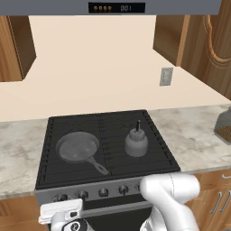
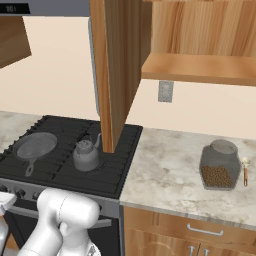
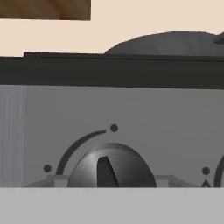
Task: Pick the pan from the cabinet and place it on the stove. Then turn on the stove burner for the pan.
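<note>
The pan (image 1: 77, 147) lies flat on the stove (image 1: 108, 118), on the front left grate, up and behind the pincer (image 1: 61, 212); its long axis runs along the handle, which points toward the stove's front edge and slightly to the right, ending near the knob strip. A pale kettle (image 1: 136, 143) stands to the right of the pan, apart from it. The hood display (image 1: 117, 7) above shows digits reading about "001"; nothing else is legible. The arm is folded low in front of the stove, elbow bulging at the front right, the hand level with the knob row at its left end and facing the grey front strip. In the hand view a dark knob (image 3: 111, 167) sits right before the pincer, its pointer ridge near upright. Whether the pincer is released or clenched cannot be told from these views. The cabinet (image 2: 117, 70) door hangs open, above and to the right.
</note>
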Robot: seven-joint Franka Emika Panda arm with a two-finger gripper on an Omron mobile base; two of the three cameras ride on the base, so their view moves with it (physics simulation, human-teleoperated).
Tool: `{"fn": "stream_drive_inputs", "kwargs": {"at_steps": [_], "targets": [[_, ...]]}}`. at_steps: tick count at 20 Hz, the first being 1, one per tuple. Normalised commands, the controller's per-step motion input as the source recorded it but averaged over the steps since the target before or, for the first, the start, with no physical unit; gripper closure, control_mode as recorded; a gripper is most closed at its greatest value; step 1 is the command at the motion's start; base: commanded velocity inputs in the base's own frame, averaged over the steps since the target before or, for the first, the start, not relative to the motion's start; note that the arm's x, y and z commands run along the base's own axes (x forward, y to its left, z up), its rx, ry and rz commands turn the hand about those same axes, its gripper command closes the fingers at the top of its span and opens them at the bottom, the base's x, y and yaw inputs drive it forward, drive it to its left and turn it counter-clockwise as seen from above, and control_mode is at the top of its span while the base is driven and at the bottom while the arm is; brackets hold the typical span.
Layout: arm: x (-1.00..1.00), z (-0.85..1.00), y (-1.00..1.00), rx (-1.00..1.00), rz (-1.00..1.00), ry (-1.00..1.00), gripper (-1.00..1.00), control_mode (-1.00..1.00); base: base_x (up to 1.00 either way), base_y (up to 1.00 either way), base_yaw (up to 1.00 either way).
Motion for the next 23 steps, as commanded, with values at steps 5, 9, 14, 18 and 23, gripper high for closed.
{"fn": "stream_drive_inputs", "kwargs": {"at_steps": [5,9,14,18,23], "targets": [[-0.14,0.12,0.0,-0.38,0.0,0.0,1.0,-1.0,0.0,0.0,0.0],[-0.21,0.08,0.0,-0.37,-0.02,0.0,1.0,-1.0,0.0,0.0,0.0],[-0.31,0.0,0.0,-0.38,-0.06,0.0,1.0,-1.0,0.0,0.0,0.0],[-0.34,0.0,0.0,-0.37,-0.07,0.0,1.0,-1.0,0.0,0.0,0.0],[-0.32,0.0,0.0,-0.37,-0.06,0.0,1.0,-1.0,0.0,0.0,0.0]]}}
